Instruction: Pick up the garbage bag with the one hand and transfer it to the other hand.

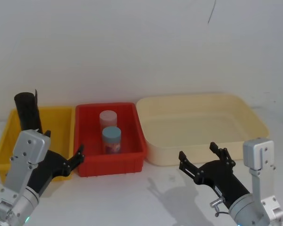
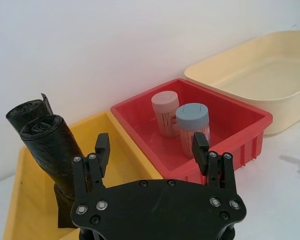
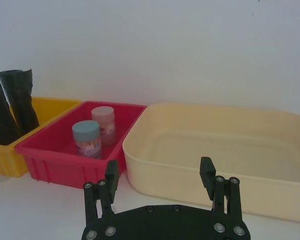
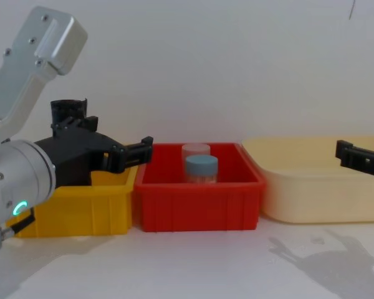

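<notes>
Left gripper, fingers spread, faces the garbage bag seemingly propped at the yellow bin's upper-left edge; right gripper spread too.

A plain white wall is being shown across the whole back of the head view, from nine o'clock round to three o'clock. A thin dark line (a crack or a hanging thread, it cannot be told which) is being seen on it at one o'clock. Below, a white table is being lit evenly from above. Soft grey shadows are being cast on it at five o'clock.
</notes>
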